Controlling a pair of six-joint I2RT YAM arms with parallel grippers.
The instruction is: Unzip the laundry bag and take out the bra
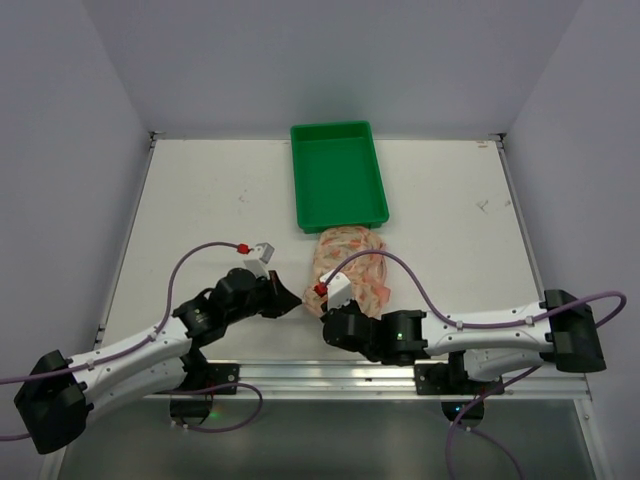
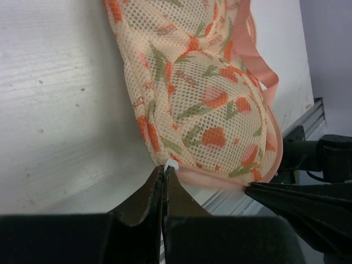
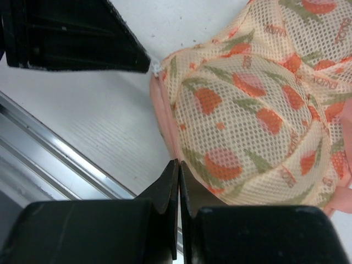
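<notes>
The laundry bag [image 1: 352, 262], pink mesh with an orange-red floral print, lies just in front of the green tray and is zipped shut. It fills the left wrist view [image 2: 203, 104] and the right wrist view [image 3: 258, 110]. My left gripper [image 1: 297, 300] is shut on a small white zipper tab [image 2: 170, 164] at the bag's near-left tip. My right gripper [image 1: 325, 316] is shut at the bag's pink edging [image 3: 165, 118], close to the left one. The edging runs taut between the two grippers [image 2: 214, 179]. The bra is inside the bag, its rounded shape showing through the mesh.
A green rectangular plastic tray [image 1: 337, 127] stands at the back centre, touching the bag's far end. An aluminium rail [image 1: 330, 375] runs along the table's near edge, just in front of both grippers. White walls close in the table's sides.
</notes>
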